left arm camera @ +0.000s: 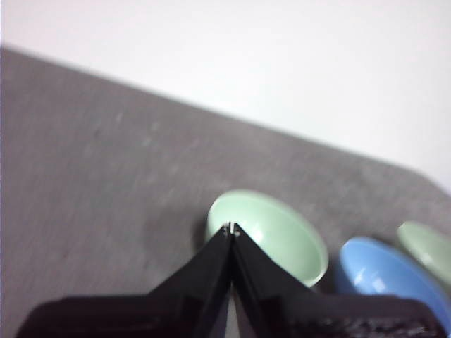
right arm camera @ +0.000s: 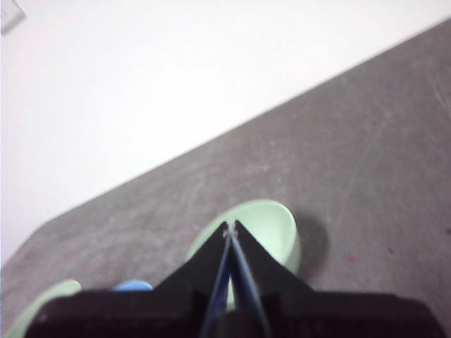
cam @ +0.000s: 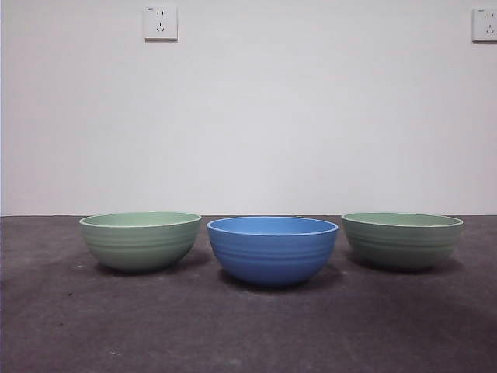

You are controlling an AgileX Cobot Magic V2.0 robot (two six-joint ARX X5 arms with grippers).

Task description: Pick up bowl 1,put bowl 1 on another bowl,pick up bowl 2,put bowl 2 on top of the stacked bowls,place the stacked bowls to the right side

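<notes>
Three bowls stand in a row on the dark table (cam: 62,326), none stacked yet. In the front view the blue bowl (cam: 272,250) sits in the middle and nearest the camera. One green bowl (cam: 140,240) lies at about 9 o'clock from it, and the other green bowl (cam: 401,240) at about 3 o'clock; both are just beside it but not touching.

Neither arm shows in the front view. The left gripper (left arm camera: 231,229) points nearly level toward the left-hand green bowl, still short of it, with its jaws pressed together and nothing between them. The right gripper (right arm camera: 231,227) is held the same way short of the right-hand green bowl, tips closed and empty.

The bowls look stiff and light, probably plastic or thin glazed ware (the frames cannot settle which). The ribbed sides are rounded and likely slippery, so a squeeze across the outside would tend to slide off. The better hold is the rim: one jaw inside, one outside, pinching the wall near the top edge. The jaws must open first. Being like-sized, the bowls should nest, so each wants lowering level and centred over the blue one.
</notes>
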